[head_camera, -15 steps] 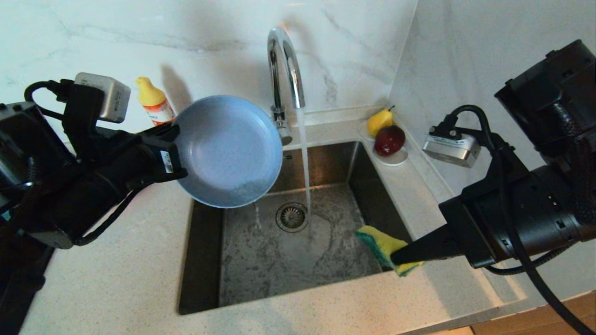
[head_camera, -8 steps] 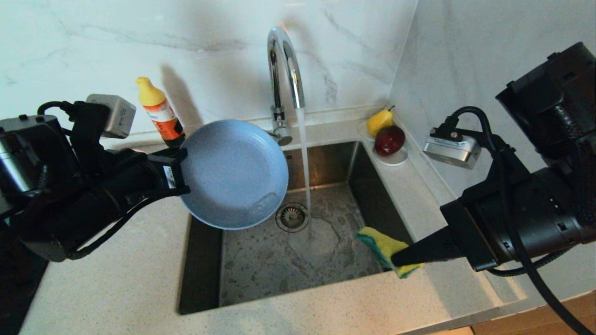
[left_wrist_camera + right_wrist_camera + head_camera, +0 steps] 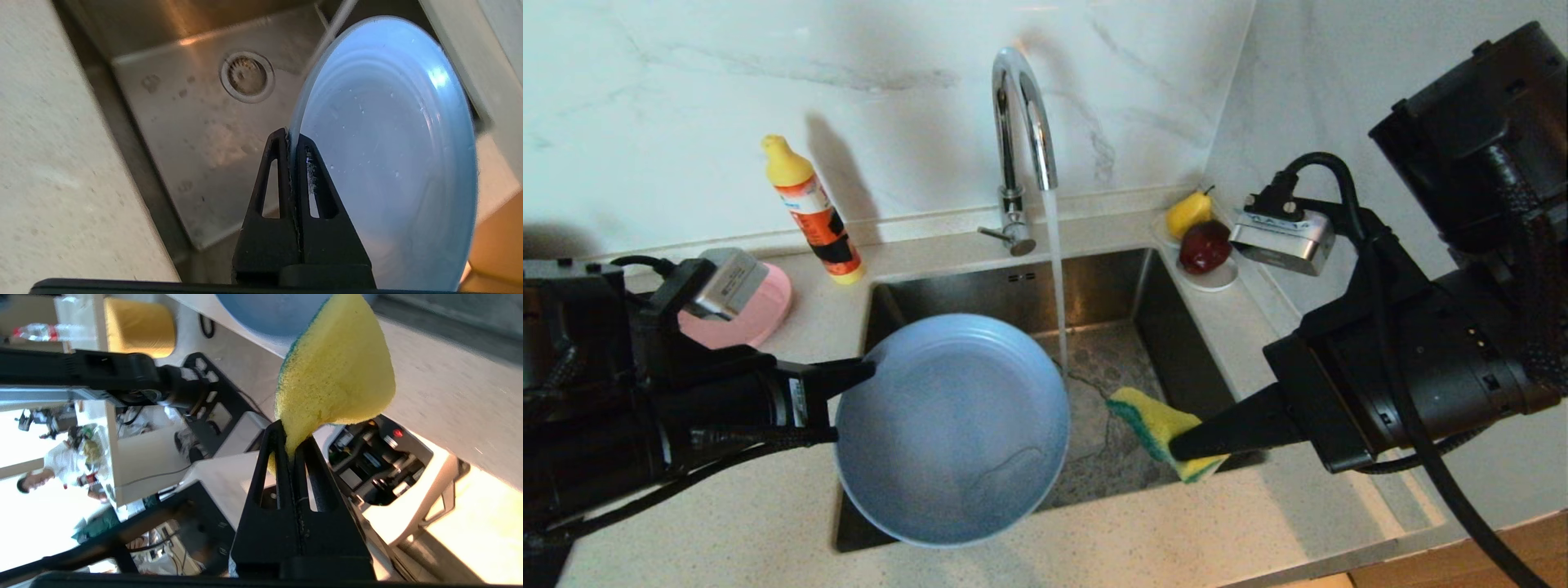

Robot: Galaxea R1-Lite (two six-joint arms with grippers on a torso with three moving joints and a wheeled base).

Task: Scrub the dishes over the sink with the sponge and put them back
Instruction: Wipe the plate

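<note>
- Left gripper (image 3: pixel 292 136) pinched thin on the rim of the pale-blue plate (image 3: pixel 952 429), held out over the sink (image 3: pixel 1094 286).
- Right gripper (image 3: pixel 291 439) clamped on one sponge (image 3: pixel 333 371) corner, just beside the plate.
- Wet rim, probably: could slip or twist loose under scrubbing pressure.

No text, brand or number can be read anywhere – the orange label on the yellow-capped bottle (image 3: pixel 815 214), standing left of the tap (image 3: pixel 1018 122), is only a blur, and the white sticker on the left gripper (image 3: pixel 864 371) – likewise illegible
</note>
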